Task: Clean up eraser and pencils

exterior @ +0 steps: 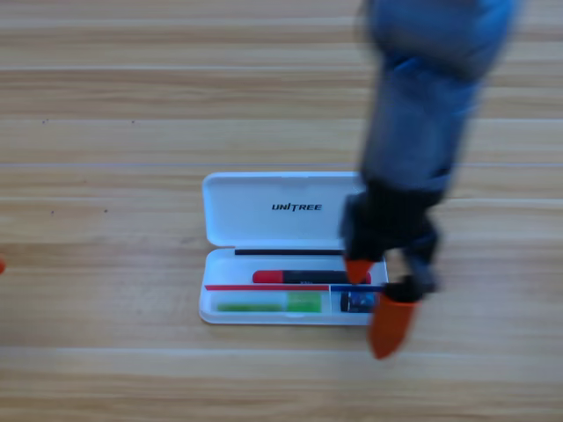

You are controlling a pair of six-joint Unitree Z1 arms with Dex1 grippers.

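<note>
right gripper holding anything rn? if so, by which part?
Nothing held. The right gripper is over the white case's right end with its jaws apart; the eraser, red-capped pencil and green pencil lie inside.

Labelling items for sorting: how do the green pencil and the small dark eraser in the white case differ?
The bright green pencil is long and lies in the front left compartment; the small dark blue-black eraser is a short block in the front right one, by the right end effector. Both lie flat inside the white plastic case.
</note>
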